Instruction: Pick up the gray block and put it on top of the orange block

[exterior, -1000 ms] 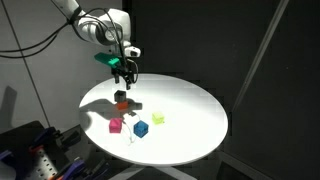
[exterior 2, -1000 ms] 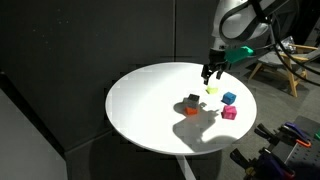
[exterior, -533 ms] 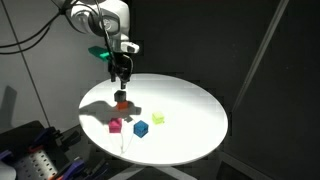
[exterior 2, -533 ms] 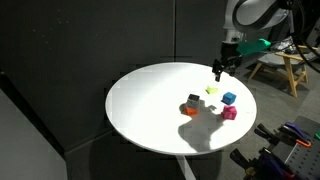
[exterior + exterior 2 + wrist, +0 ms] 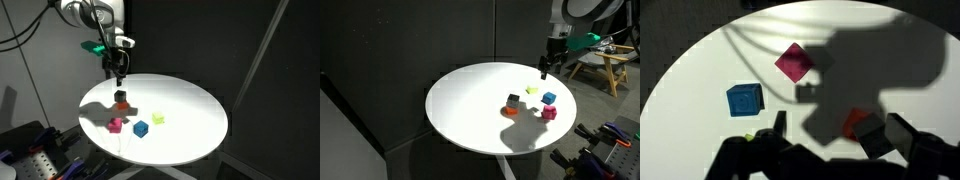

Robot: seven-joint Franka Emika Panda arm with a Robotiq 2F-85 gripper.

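The gray block (image 5: 120, 95) sits on top of the orange block (image 5: 121, 103) on the white round table (image 5: 190, 105). The stack also shows in an exterior view (image 5: 512, 100) with the orange block (image 5: 509, 111) underneath. My gripper (image 5: 118, 72) hangs above the stack, open and empty, apart from it; it also shows in an exterior view (image 5: 544, 70). In the wrist view the gray block (image 5: 873, 136) covers most of the orange block (image 5: 852, 122), between my spread fingers (image 5: 840, 140) and partly in the arm's shadow.
A pink cube (image 5: 116, 125) (image 5: 549, 113) (image 5: 793, 62), a blue cube (image 5: 141, 128) (image 5: 549, 98) (image 5: 744, 100) and a yellow-green block (image 5: 158, 118) (image 5: 531, 90) lie near the stack. A wooden armchair (image 5: 603, 62) stands beyond the table.
My gripper has risen and drifted away from the stack. The gray block stays on the orange block; the other cubes have not moved.
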